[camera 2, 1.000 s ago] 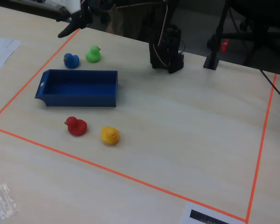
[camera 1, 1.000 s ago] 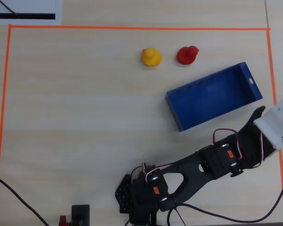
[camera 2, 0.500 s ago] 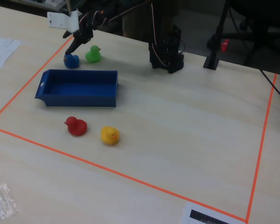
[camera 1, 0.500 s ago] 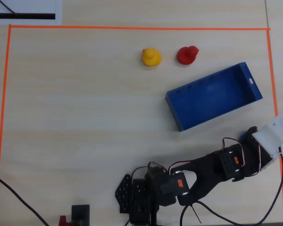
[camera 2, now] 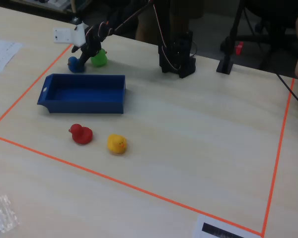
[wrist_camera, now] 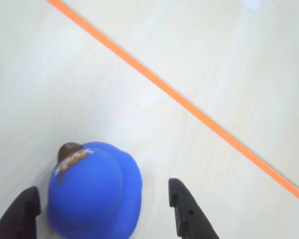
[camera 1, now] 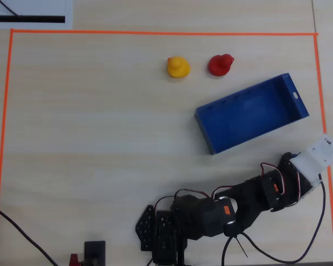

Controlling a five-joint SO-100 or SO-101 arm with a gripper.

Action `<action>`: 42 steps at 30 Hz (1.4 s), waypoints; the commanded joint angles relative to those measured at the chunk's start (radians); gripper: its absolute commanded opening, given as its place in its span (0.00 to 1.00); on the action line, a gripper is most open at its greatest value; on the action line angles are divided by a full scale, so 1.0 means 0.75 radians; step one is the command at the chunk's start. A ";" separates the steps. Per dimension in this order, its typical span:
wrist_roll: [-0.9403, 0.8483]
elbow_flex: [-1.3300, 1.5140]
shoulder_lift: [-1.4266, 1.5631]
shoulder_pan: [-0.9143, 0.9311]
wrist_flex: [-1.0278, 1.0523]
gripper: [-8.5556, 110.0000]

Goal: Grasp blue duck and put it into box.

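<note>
Blue duck point(wrist_camera: 94, 194) between the spread fingers (neither touching) of the end effector point(wrist_camera: 104, 214).

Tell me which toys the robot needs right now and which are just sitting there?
Needed: the blue duck, sitting between the open gripper fingers; the box, empty.

Just sitting: the green duck beside the blue one; the red duck and yellow duck on the box's other side.

The green duck point(camera 2: 99, 58) stands just beside the blue duck point(camera 2: 75, 64), crowding the gripper point(camera 2: 83, 58) at the surface's corner. The surface point(camera 2: 188, 129) between there and the box point(camera 2: 84, 93) is bare. The red duck point(camera 2: 81, 134) and yellow duck point(camera 2: 116, 144) stand past the box, out of the way.
</note>
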 commanded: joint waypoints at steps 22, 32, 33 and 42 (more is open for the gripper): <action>0.217 -0.354 -0.211 -0.041 0.247 0.07; 0.882 -0.798 0.051 -0.207 0.667 0.07; 0.920 -0.794 0.098 -0.241 0.699 0.07; 0.972 -0.270 0.583 -0.652 0.941 0.07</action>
